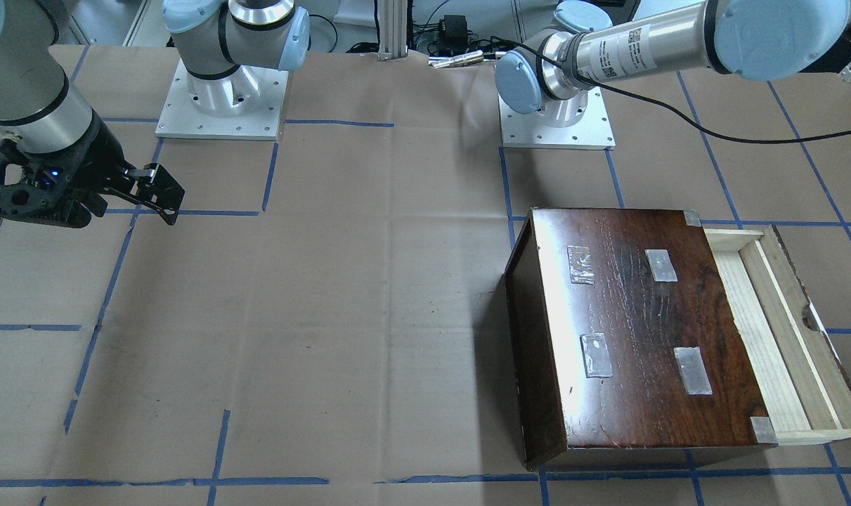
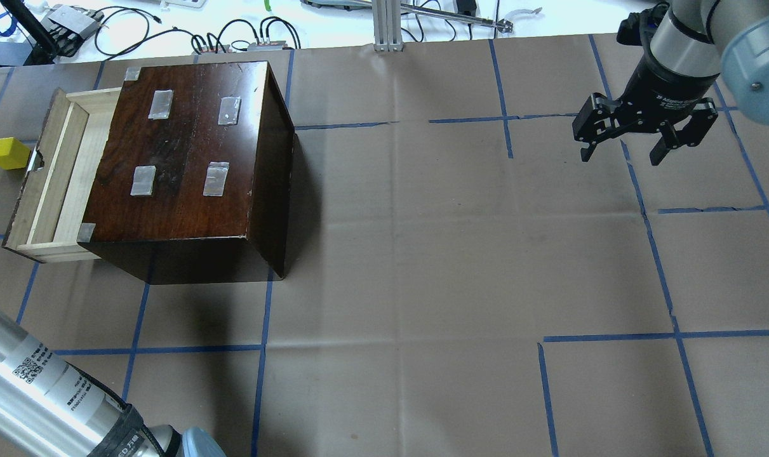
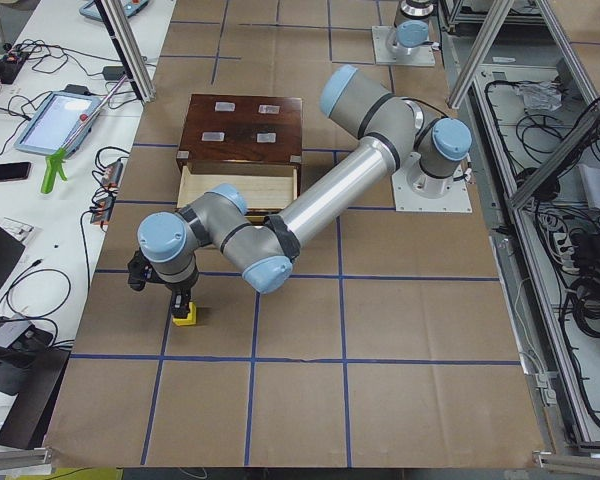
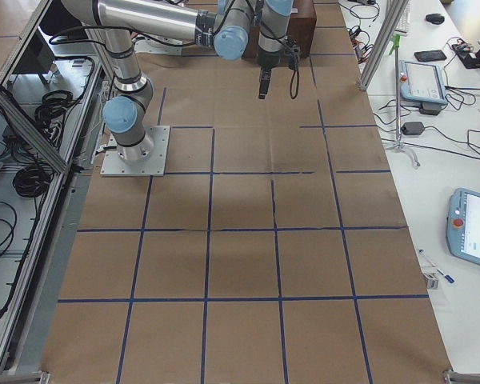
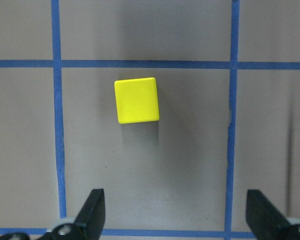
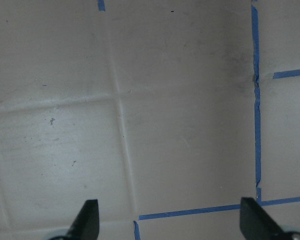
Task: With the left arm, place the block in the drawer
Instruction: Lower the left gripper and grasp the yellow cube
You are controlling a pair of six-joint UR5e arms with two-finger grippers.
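The yellow block [image 5: 136, 100] sits on the brown paper table, some way out from the drawer's dark front [image 2: 7, 153]. My left gripper [image 5: 177, 217] is open and empty, hovering above the block with the block ahead of its fingertips; the exterior left view shows it right over the block [image 3: 185, 316]. The drawer [image 2: 54, 171] is pulled out of the dark wooden box [image 2: 187, 152] and its pale tray looks empty. My right gripper [image 2: 621, 155] is open and empty, far across the table.
The box with its tape patches [image 1: 636, 323] takes up the left arm's side of the table. The left arm [image 1: 643, 42] reaches past the box with its black cable trailing. Blue tape lines grid the paper. Cables and devices lie beyond the far edge [image 2: 168, 32].
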